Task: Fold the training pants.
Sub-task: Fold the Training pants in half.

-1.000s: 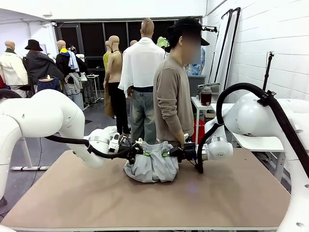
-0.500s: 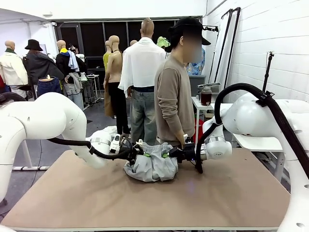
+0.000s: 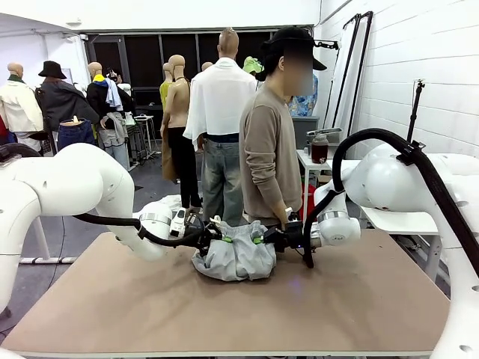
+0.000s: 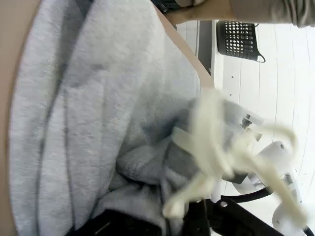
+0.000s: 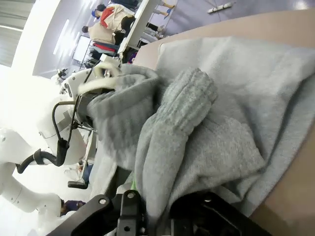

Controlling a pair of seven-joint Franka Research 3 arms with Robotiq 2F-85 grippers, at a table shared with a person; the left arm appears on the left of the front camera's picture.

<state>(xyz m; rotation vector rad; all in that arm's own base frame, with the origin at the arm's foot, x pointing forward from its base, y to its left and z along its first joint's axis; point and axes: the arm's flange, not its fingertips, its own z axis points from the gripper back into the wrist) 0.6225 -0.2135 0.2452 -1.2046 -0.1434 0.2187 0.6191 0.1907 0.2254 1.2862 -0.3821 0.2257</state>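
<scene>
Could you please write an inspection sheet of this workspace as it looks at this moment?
Surface: brown table, bare around the garment.
Job's things: training pants, light grey, bunched in a heap near the table's far edge; white drawstring hangs loose.
Clutter: nothing seen on the table.
Grippers: left gripper and right gripper both at the top of the heap, fabric between the fingers; whether gripped or released cannot be told.
Cables: black hose runs along the right arm.
Surroundings: a person stands right behind the heap, at the far side.
</scene>
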